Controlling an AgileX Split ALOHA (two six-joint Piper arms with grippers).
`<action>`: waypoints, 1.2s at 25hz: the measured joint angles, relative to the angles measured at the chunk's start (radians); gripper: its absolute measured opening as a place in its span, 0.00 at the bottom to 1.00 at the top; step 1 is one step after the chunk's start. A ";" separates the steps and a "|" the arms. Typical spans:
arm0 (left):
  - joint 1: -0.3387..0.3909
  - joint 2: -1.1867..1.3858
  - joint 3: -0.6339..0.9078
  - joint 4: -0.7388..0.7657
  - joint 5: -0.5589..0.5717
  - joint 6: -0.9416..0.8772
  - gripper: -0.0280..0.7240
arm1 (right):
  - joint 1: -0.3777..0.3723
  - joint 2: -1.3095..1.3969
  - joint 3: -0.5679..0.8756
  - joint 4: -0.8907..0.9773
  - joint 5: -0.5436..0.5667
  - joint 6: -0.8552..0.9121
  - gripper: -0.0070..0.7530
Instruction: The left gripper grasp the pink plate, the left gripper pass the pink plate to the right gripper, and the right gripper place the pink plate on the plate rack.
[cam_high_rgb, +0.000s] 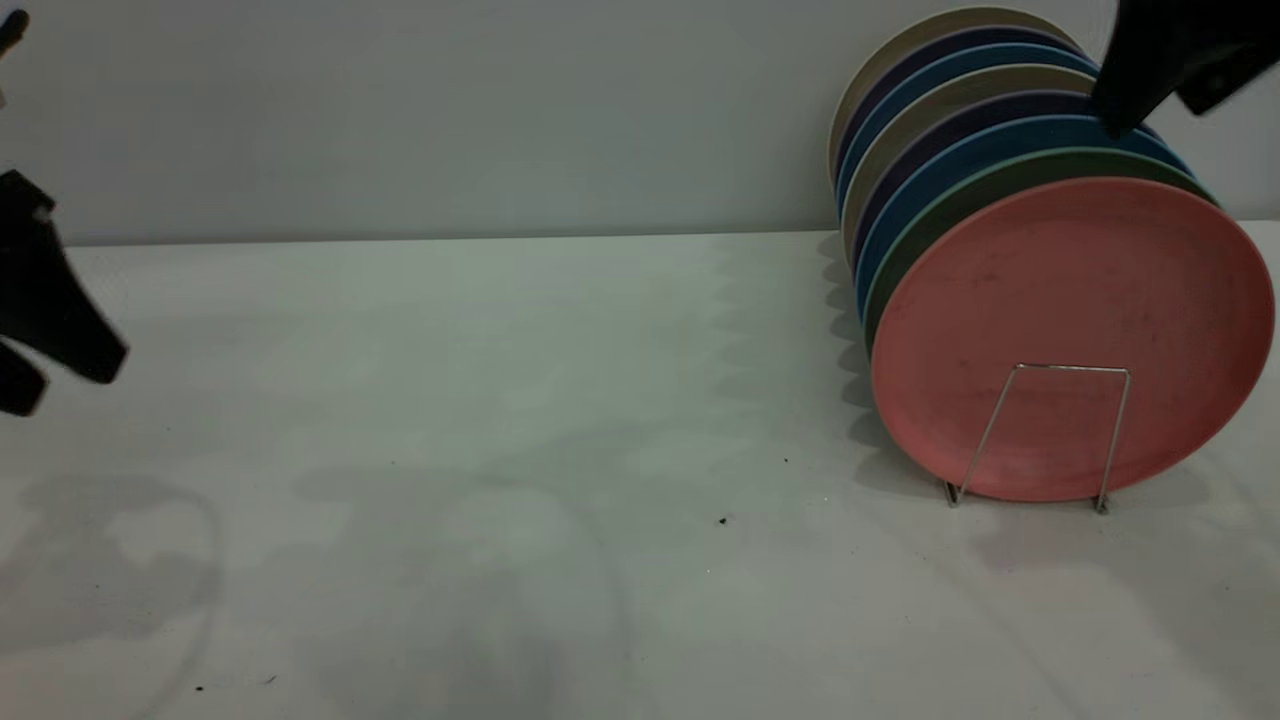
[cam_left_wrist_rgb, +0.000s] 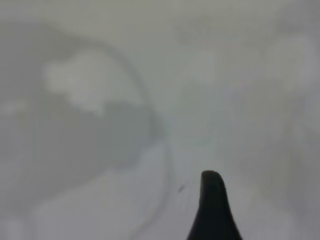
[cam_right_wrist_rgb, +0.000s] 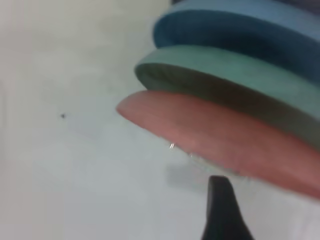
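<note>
Two end effectors, both empty. Left end effector open, well apart from pink plate. Right end effector above plate, fingers indiscernible; plate upright in plate rack, foremost.

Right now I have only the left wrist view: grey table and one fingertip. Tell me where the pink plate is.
Observer: The pink plate stands upright in the plate rack, frontmost of the row, at the right of the exterior view.
Operator: Name what sits right behind it.
Observer: A green plate, then a blue plate.
Operator: Report the other arm.
Observer: The right gripper hangs by the front plates, apart from the pink plate.
Operator: Now place my own gripper.
Observer: The left gripper is at the far left edge, above the table, jaws apart and empty.
</note>
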 joint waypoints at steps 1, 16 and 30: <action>-0.004 -0.005 -0.011 0.060 0.021 -0.055 0.78 | -0.008 -0.004 0.000 -0.008 0.030 0.060 0.64; -0.050 -0.496 0.030 0.270 0.277 -0.237 0.75 | -0.023 -0.412 0.040 -0.061 0.487 0.130 0.64; -0.050 -1.197 0.270 0.295 0.475 -0.336 0.73 | -0.022 -1.120 0.509 -0.083 0.497 -0.004 0.64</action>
